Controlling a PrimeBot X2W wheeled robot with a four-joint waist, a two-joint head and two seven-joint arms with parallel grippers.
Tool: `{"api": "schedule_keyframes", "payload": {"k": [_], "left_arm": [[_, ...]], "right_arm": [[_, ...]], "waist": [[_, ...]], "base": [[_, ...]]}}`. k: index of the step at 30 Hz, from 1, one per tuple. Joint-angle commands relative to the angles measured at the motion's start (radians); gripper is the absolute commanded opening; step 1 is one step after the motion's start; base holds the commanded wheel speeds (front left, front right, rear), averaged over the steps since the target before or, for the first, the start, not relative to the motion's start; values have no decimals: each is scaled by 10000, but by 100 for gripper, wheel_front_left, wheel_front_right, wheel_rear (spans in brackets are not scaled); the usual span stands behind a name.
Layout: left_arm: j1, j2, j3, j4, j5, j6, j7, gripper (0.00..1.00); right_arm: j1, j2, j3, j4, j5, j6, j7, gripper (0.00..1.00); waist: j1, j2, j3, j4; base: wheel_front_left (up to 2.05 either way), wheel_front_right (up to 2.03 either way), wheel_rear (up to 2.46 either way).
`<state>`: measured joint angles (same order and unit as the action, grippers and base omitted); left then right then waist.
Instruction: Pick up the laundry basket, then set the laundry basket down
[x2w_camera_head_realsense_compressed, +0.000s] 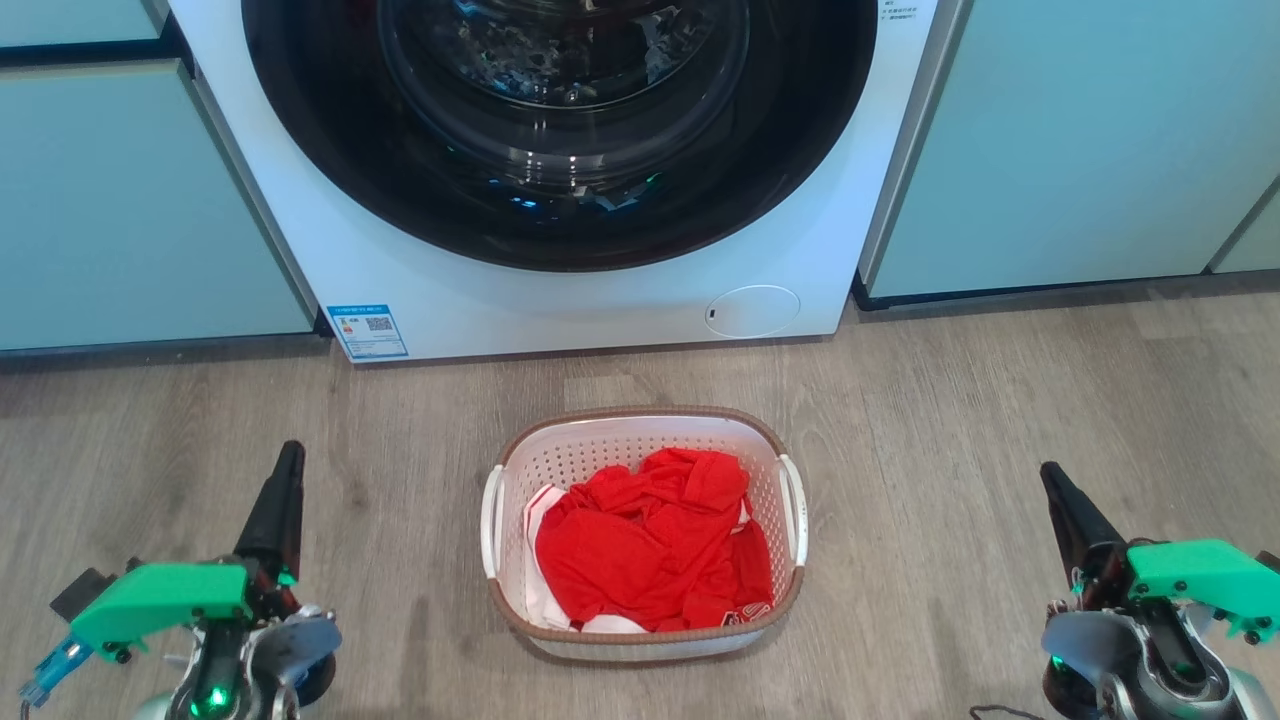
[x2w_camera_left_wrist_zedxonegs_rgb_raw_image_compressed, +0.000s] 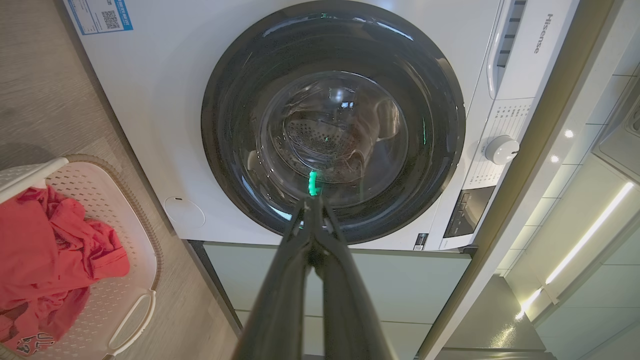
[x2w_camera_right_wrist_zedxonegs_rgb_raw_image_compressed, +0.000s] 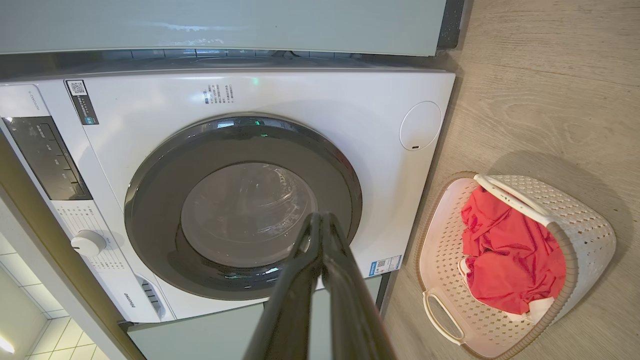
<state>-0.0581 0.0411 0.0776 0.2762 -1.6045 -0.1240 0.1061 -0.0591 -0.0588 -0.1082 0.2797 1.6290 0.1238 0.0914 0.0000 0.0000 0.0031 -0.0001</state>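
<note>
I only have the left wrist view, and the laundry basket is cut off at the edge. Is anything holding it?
Observer: No. In the head view the whole laundry basket stands on the wooden floor in front of the washing machine, with nothing touching it.
Operator: Where is the right gripper?
Observer: The right gripper is shut, off the basket's right side and well apart from it.
Operator: How does my gripper sit relative to the basket?
Observer: The left gripper, also shut, is off the basket's left side, so the basket lies between the two.
</note>
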Motion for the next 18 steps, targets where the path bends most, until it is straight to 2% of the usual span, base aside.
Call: {"api": "schedule_keyframes", "payload": {"k": [1,18], "left_arm": [[-501,91,364,-309,-40,-67,72,0],[-500,91,363,-309,-41,-67,72,0]], "right_arm": [[-470,-59,141,-360,-41,69,60,0],[-474,-29,99,-357,-76,69,94,0]], "waist": [[0,0,0,1],[0,0,0,1]], "base": [[0,0,0],[0,0,0]]}}
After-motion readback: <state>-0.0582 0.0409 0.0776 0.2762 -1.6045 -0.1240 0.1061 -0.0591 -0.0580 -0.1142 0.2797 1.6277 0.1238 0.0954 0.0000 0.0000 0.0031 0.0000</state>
